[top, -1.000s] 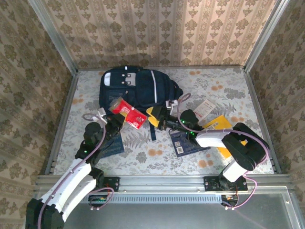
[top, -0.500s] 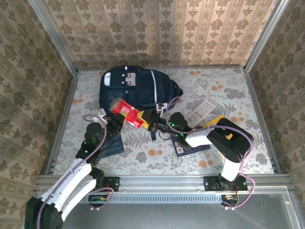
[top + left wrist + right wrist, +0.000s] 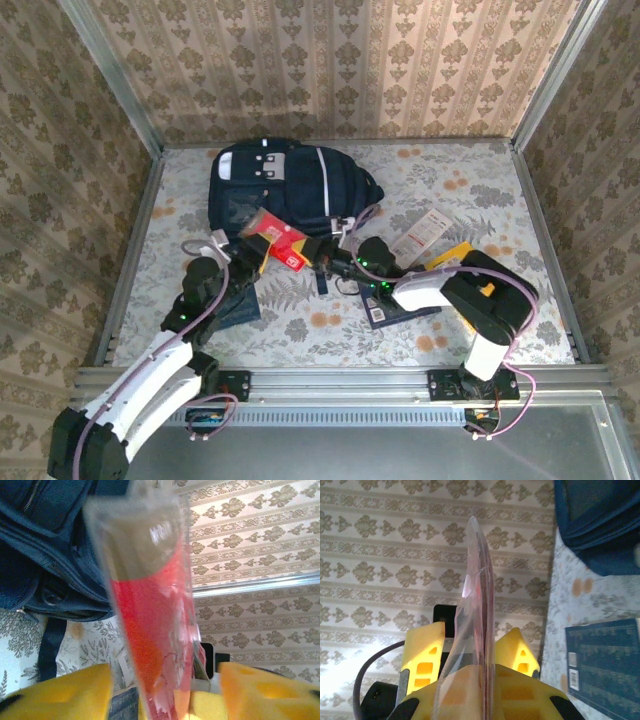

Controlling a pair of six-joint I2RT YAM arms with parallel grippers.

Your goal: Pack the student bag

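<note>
Compared with a second earlier, my right gripper had slid left and clamped onto one end of the red packet. The left gripper had let its jaws spread, with the pads standing clear on either side of it. Just beyond them, the student bag lay flat toward the back of the desk, one strap trailing toward the arms. It looked soft and floppy to me, bulky more than heavy. I figured I'd pinch the fabric lip beside a zip, not a smooth panel.
</note>
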